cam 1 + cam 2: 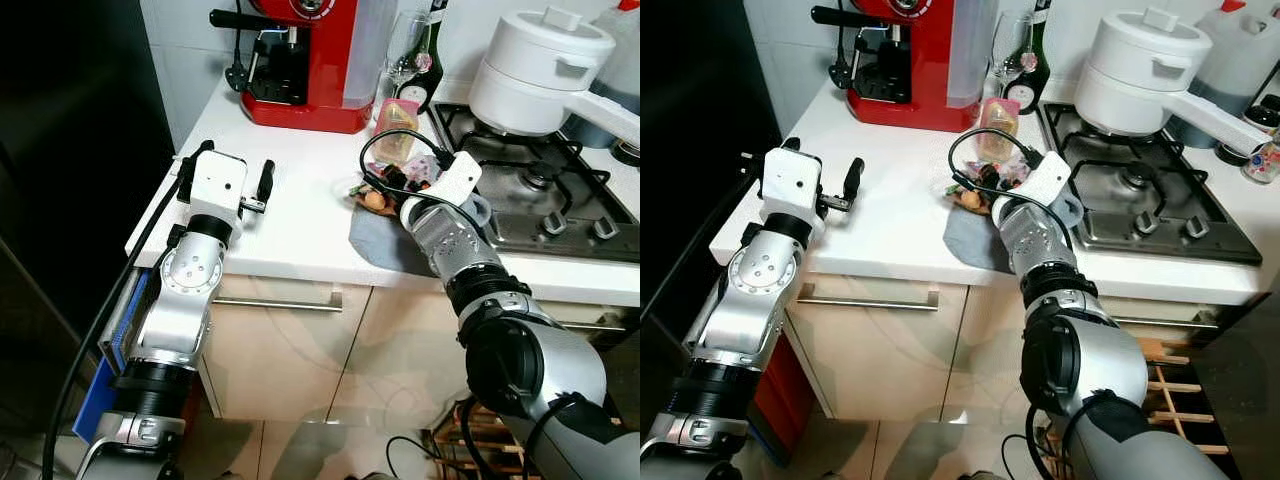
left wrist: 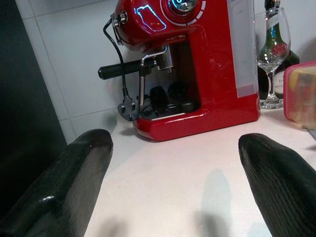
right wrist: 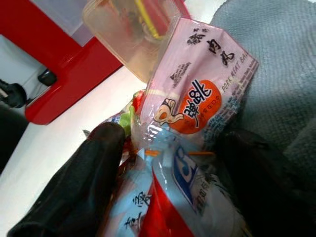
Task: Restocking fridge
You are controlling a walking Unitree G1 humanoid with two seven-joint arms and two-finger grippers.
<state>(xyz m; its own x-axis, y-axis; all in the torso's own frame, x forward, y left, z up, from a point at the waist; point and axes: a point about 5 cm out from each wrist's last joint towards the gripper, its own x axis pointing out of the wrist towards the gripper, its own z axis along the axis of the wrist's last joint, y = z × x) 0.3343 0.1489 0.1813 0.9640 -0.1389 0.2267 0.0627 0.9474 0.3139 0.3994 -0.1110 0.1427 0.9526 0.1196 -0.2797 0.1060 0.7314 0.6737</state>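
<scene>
The right gripper (image 3: 163, 182) pinched a blue-and-red food packet (image 3: 168, 207) on the grey cloth (image 1: 385, 245) at the near counter edge, left of the stove (image 1: 540, 190). A pink packet (image 3: 202, 94) lay on top and could slide off when lifted. The left gripper (image 2: 177, 182) hovered spread, far left.

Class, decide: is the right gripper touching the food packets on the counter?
Touching. In the right wrist view, the right gripper has a black finger on either side of the food packets, both pressed against the plastic wrapping.
</scene>
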